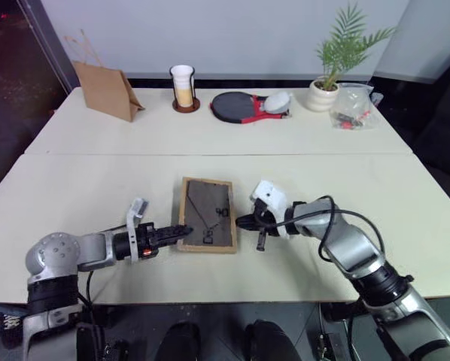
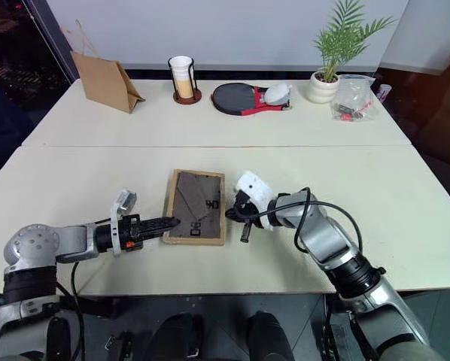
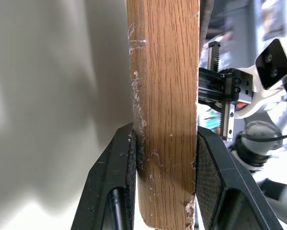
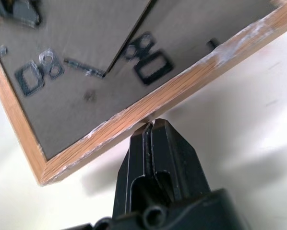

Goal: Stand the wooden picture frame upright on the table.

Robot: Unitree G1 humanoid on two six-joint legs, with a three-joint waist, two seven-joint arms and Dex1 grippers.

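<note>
I'm looking at the cream surface [image 1: 74, 195]: the wooden picture frame [image 1: 208, 214] is lying back-up at the near-centre, long axis running away from me. Left gripper [image 1: 181, 232] fingers are pinching its near-left edge; right gripper [image 1: 249, 221], fingers shut w/ nothing held, is nudging under the right edge.

We see a cream table [image 1: 97, 188]; along its upper edge sit a paper bag [image 1: 106, 91], cup [image 1: 183, 85], paddle [image 1: 240, 107], potted plant [image 1: 326, 83]; a picture frame [image 1: 207, 214] lies centre.
</note>
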